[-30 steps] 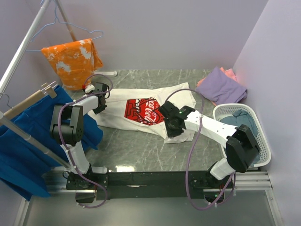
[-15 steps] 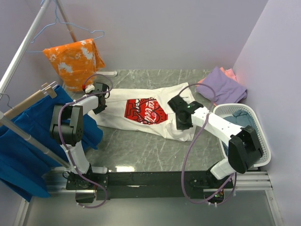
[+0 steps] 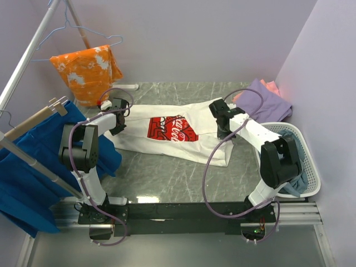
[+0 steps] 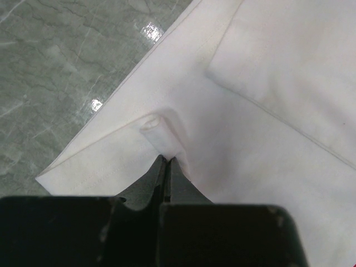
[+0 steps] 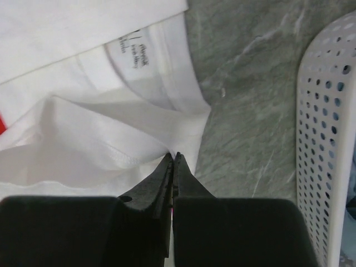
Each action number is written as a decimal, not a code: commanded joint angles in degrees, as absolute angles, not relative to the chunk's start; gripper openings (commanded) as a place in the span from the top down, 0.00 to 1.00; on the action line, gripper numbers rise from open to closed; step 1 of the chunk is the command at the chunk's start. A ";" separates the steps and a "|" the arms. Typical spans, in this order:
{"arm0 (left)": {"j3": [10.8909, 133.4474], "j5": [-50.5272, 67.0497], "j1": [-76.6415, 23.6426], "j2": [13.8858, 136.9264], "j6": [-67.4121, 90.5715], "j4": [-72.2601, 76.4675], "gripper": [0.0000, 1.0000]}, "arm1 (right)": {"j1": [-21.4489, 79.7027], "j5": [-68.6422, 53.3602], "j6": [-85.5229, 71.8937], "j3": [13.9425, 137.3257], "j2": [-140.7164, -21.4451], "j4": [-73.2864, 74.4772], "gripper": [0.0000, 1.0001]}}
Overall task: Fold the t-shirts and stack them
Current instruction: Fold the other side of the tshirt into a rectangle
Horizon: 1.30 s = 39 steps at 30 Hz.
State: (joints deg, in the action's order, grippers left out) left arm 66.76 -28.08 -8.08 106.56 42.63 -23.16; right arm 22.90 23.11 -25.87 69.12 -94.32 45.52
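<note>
Lying spread on the grey marble-pattern tabletop [image 3: 167, 178], the soft white t-shirt [image 3: 139, 139] with a red-and-white square chest print stretches between the two pairs of jaws, creased and partly doubled over.

The left gripper [image 4: 166, 161] has its jaws clenched on a small pinch of the shirt's edge, and the cloth is puckered up right at the tips. A stitched hem runs off to the left of them. A folded-over layer lies ahead and to the right.

The right gripper [image 5: 175, 158] has its jaws pressed together on a fold of the same shirt beside the neck. The collar label (print too small to read) is ahead and to the left of the tips, with bare table to their right.

Further right of the right jaws, apart from them, stands a white perforated plastic laundry basket [image 3: 311, 167] with the grey-blue cloth tee [image 3: 286, 146] inside.

Beyond those jaws, at the far corner, lies the plain purple tee [image 3: 264, 103]. The salmon-pink tee [image 3: 272, 86] peeks out behind it.

Beyond the left jaws hangs an orange white-splotched garment [image 3: 86, 69] on a wire hanger. Nearer the robot and left of them is a large bright blue cloth [image 3: 28, 167] on a wooden hanger.
</note>
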 commanded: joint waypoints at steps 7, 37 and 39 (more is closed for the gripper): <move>65.30 -30.06 -8.26 102.13 41.92 -23.99 0.99 | 18.55 29.80 -26.37 70.13 -87.37 39.30 1.00; 61.79 -35.24 -8.26 99.14 44.56 -24.87 0.99 | 16.79 28.66 -20.39 82.87 -103.79 24.24 1.00; 62.05 -36.47 -8.26 99.05 45.08 -26.18 0.99 | 16.70 28.04 -20.48 85.77 -106.16 25.31 1.00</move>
State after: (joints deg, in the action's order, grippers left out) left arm 62.22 -32.53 -8.25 101.62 43.64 -24.47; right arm 16.62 28.32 -21.50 79.55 -105.19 27.38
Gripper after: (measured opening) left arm 0.021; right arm 0.010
